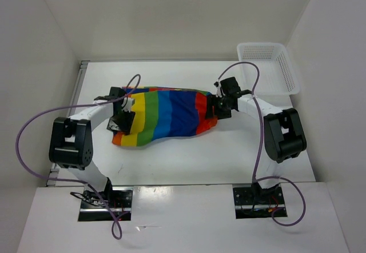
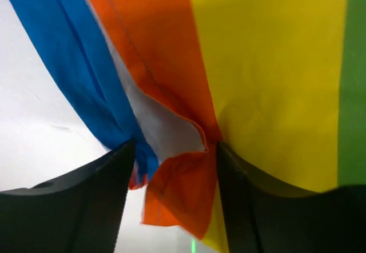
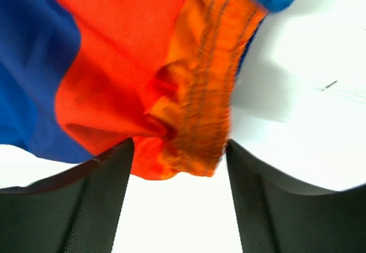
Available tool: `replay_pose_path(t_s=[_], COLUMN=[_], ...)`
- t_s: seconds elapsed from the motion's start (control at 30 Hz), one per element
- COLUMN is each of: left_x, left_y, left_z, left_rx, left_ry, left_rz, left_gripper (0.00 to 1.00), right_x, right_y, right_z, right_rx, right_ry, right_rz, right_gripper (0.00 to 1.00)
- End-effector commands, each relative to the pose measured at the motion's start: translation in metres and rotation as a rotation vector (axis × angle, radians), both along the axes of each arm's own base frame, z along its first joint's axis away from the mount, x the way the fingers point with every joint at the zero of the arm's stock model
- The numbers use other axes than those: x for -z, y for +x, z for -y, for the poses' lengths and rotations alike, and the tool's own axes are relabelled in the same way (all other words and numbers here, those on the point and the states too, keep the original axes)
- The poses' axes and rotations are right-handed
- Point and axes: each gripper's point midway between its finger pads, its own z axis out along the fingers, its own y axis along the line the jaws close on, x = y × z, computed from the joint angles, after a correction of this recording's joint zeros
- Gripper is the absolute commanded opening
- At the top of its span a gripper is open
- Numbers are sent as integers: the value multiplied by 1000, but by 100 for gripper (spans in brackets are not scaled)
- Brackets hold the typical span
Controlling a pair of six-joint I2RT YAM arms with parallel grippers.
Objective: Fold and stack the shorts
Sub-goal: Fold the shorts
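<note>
Top external: shorts (image 1: 166, 116) look limp, light; pinch edges at 9 and 3 o'clock. Left gripper (image 2: 171, 156), right gripper (image 3: 180, 150) jaws apart.

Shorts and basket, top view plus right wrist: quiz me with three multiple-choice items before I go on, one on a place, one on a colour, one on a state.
1. Where does the white basket stand?
A) at the far right corner of the table
B) between the arm bases
C) at the near left edge

2. Which stripe of the shorts lies nearest the right gripper?
A) green
B) yellow
C) red

3. How do the right gripper's jaws stand?
A) shut on nothing
B) parted, with cloth between them
C) out of every view

Answers:
1 A: the top view shows it far right, apart from the cloth.
2 C: the red end lies by that arm, and the right wrist view shows red and orange.
3 B: the right wrist view shows both fingers apart, with orange cloth between them.
</note>
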Motion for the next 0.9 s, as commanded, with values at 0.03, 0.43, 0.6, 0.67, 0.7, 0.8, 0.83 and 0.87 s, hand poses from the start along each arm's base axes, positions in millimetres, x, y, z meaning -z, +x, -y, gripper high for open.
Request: replay_pose_path(t_s=[0.03, 0.43, 0.6, 0.67, 0.7, 0.8, 0.83, 0.87], left_x=[-19, -88, -64, -53, -50, -43, -43, -43], left_y=[-28, 135, 163, 173, 175, 183, 190, 190], left_z=[-3, -44, -33, -28, -28, -25, -26, -26], left_rx=[3, -110, -81, -68, -69, -59, -58, -58], left_ry=[8, -22, -88, -120, -120, -139, -139, -139], left_rz=[-13, 361, 326, 304, 301, 309, 325, 326], left_gripper=[73, 73, 73, 73, 73, 73, 73, 73], right_x=[-4, -31, -18, -15, -15, -9, -5, -6], right_y=[1, 10, 2, -1, -1, -6, -8, -9], right_z=[-1, 9, 11, 12, 12, 11, 12, 10], right_rx=[-94, 123, 159, 159, 167, 170, 170, 164], right_ry=[9, 57, 72, 69, 73, 80, 79, 87], right_rz=[-4, 97, 48, 38, 35, 17, 14, 11], right_gripper=[76, 79, 79, 79, 79, 79, 79, 79])
